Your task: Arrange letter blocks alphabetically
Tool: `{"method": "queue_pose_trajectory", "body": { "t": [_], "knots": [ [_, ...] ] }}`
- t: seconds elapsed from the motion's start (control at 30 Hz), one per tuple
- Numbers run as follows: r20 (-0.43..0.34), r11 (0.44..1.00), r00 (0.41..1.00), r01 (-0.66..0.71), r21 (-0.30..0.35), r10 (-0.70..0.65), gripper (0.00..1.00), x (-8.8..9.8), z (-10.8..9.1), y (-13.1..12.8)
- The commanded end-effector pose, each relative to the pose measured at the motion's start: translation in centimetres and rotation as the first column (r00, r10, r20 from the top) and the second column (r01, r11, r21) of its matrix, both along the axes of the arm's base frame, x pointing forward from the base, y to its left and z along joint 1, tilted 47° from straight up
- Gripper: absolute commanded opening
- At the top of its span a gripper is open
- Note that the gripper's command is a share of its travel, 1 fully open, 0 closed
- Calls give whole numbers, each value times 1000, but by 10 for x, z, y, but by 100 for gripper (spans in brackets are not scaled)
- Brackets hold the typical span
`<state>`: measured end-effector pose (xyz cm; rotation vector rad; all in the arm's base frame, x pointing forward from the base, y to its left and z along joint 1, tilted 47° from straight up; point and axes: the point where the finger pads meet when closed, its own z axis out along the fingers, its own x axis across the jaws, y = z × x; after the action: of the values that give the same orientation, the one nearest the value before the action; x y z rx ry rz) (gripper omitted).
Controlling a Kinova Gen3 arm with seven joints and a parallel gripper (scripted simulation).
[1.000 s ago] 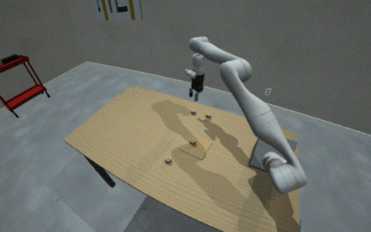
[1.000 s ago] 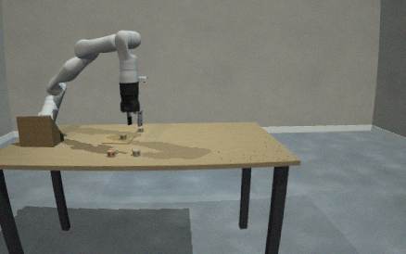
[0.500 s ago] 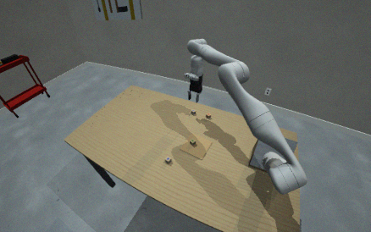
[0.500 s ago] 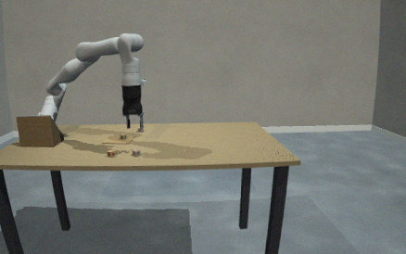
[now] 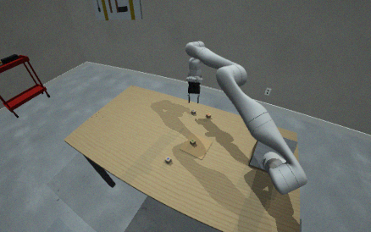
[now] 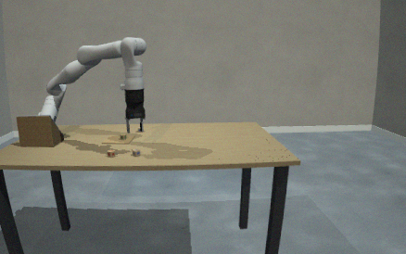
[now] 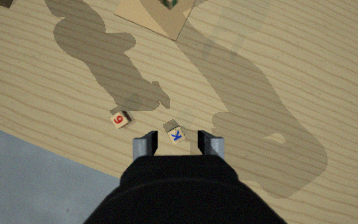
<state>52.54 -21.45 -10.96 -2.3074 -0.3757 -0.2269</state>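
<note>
My gripper [image 5: 194, 101] is open and empty, hovering above a block with a blue K [image 7: 175, 135] on the bare table. In the wrist view the K block sits between my fingertips, well below them. It also shows in the top view [image 5: 193, 112] and the exterior view [image 6: 135, 152]. A block with a red digit [image 7: 120, 119] [image 5: 208, 115] lies beside it, off the mat. The tan mat [image 5: 196, 147] lies flat and carries one block with a green letter [image 5: 193, 142]. Another block [image 5: 168, 160] lies off the mat; its top is too small to read.
A tan box-like stand [image 6: 38, 131] sits by the robot's base at one end of the table. The table's edge runs close to the K block and the digit block. A red cart [image 5: 19, 82] stands far off on the floor.
</note>
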Motion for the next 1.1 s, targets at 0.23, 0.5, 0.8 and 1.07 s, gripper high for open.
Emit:
{"method": "queue_pose_trajectory", "body": {
  "t": [0.23, 0.5, 0.8, 1.07],
  "knots": [
    [211, 978, 955, -208, -31, 209, 100, -1, -10, 6],
    [287, 959, 915, -278, -55, 282, 100, 0, -13, 7],
    [335, 944, 883, -321, -74, 327, 100, 0, -16, 7],
    [332, 946, 887, -316, -73, 322, 100, -1, -16, 7]
  ]
}}
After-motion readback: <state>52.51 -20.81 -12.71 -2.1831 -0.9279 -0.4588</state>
